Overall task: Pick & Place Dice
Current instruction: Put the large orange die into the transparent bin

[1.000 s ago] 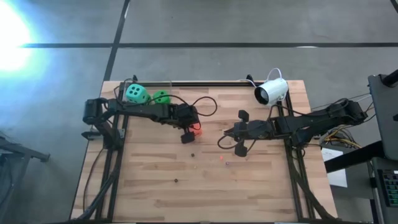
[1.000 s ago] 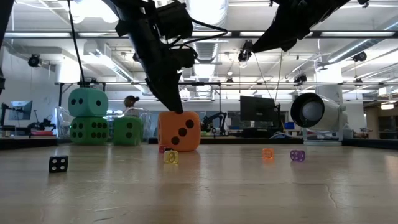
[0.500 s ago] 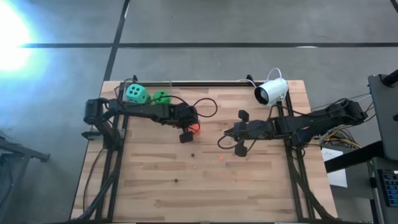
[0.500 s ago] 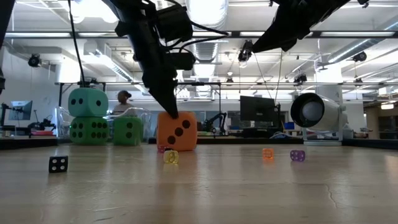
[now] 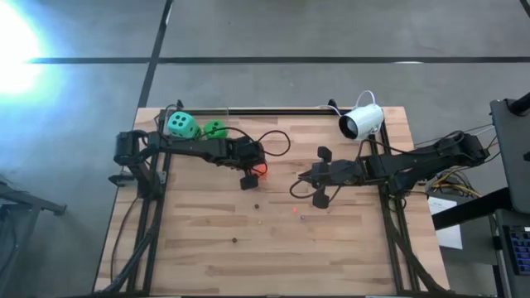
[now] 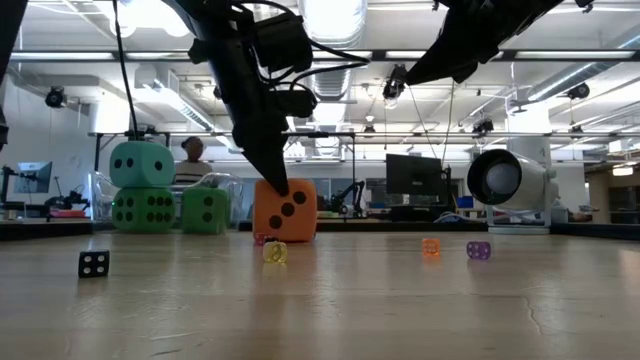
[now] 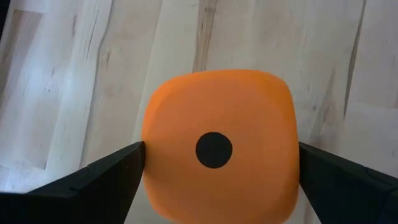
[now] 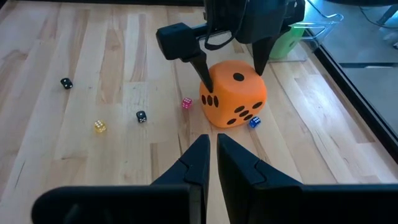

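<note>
The orange-red die (image 7: 217,143) sits flat on the table near its middle (image 5: 260,170), one pip up. My left gripper (image 7: 219,149) is open and hangs over it (image 8: 231,68), one finger on each of two opposite sides. At the far left, a teal die (image 6: 141,165) rests on a bright green die (image 6: 143,210), with a second green die (image 6: 205,211) beside them. My right gripper (image 8: 212,138) hovers shut to the right of the orange-red die (image 5: 303,175), its fingers pointing at it. My left gripper comes at the orange-red die from above, slanting down, with the die between its spread fingers. One fingertip (image 7: 138,152) meets the die's side near the top edge, and the other (image 7: 303,150) stands just off the opposite side. I cannot tell whether they touch it.
A white camera (image 5: 362,122) stands at the far right of the table. Several tiny dice lie around the orange-red die, among them a black one (image 6: 93,263), a yellow one (image 6: 275,252), a pink one (image 8: 186,103) and a blue one (image 8: 253,122). A person shows in the room behind.
My left gripper has turned a little over the orange-red die, and its fingertip has sunk lower beside it. The die has turned slightly on the table where it stands.
</note>
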